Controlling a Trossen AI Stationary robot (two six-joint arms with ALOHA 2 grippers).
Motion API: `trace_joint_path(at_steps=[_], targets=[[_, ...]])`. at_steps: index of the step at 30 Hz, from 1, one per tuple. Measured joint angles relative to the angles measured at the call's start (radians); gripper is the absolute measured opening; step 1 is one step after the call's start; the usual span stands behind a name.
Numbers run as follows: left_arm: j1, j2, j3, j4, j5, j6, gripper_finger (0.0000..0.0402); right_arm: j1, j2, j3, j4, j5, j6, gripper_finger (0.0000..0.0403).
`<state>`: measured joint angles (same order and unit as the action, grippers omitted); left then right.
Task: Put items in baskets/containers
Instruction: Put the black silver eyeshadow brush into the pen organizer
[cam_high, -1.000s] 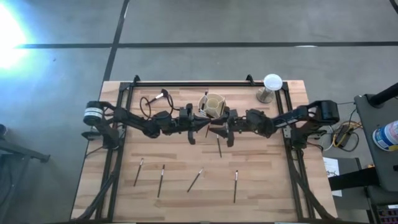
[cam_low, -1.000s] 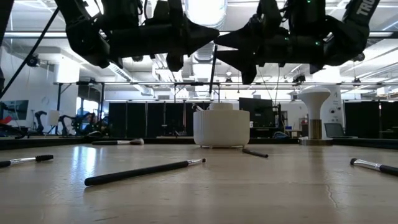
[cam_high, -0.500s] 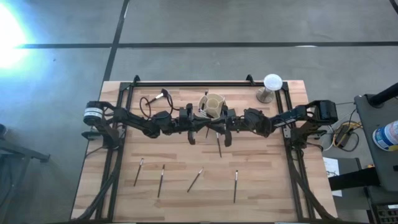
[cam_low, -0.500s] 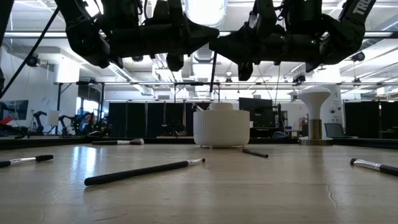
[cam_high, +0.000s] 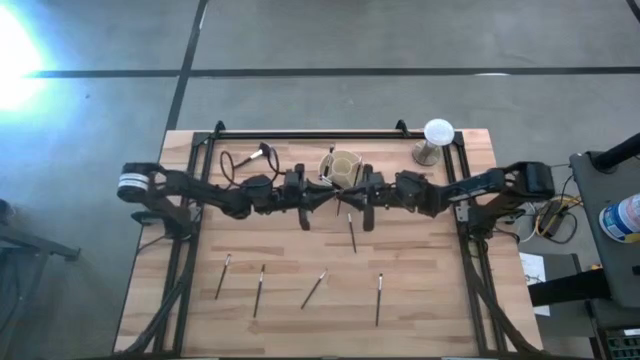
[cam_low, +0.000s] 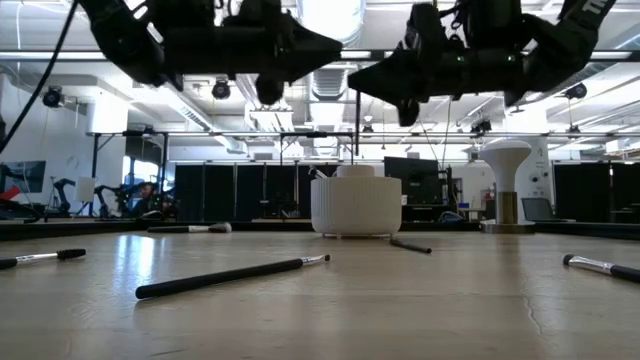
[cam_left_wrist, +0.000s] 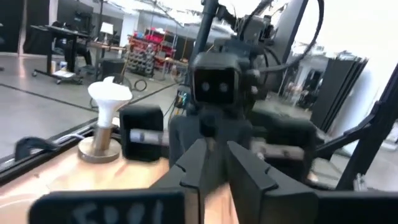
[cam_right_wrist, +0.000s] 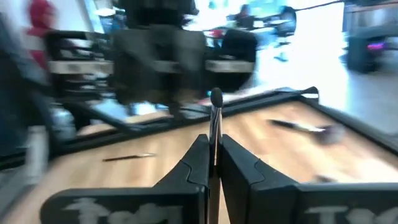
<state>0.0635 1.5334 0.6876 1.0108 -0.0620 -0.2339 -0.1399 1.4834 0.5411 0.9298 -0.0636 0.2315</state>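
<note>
A robotics lab or industrial workshop, large and open; the low view shows a high ceiling hung with strip lights (cam_low: 560, 88) and ducting, and rows of dark partition panels (cam_low: 235, 190) across the far side; further black equipment racks and benches (cam_left_wrist: 68, 40) stand on a polished concrete floor (cam_high: 330, 35) marked with dark tape lines; the wooden table (cam_high: 420, 290) carries a black metal frame (cam_high: 310, 133); a side cart (cam_high: 605, 190) with tangled cables (cam_high: 553, 213) stands beside it.
</note>
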Motion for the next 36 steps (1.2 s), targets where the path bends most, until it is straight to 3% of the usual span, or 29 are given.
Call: trace_joint_path(at_steps=[9,17,27,36], targets=[[0.0,-0.12,-0.11,-0.021,-0.019,0.041,0.0071,-0.12,-0.202,-0.059,-0.193,0.279,-0.086,0.0014],[0.0,-0.128,-0.178,-0.013,-0.071,0.001,0.0071,-0.242,-0.151,-0.063,-0.171,0.267,-0.034,0.0014],[-0.001,-0.126,-0.202,-0.009,-0.102,-0.004,0.0071,-0.249,0.003,-0.062,-0.052,0.246,0.055,0.0019],[-0.002,-0.126,-0.202,-0.01,-0.102,-0.004,0.0071,-0.251,0.024,-0.061,-0.075,0.246,0.076,0.0038]])
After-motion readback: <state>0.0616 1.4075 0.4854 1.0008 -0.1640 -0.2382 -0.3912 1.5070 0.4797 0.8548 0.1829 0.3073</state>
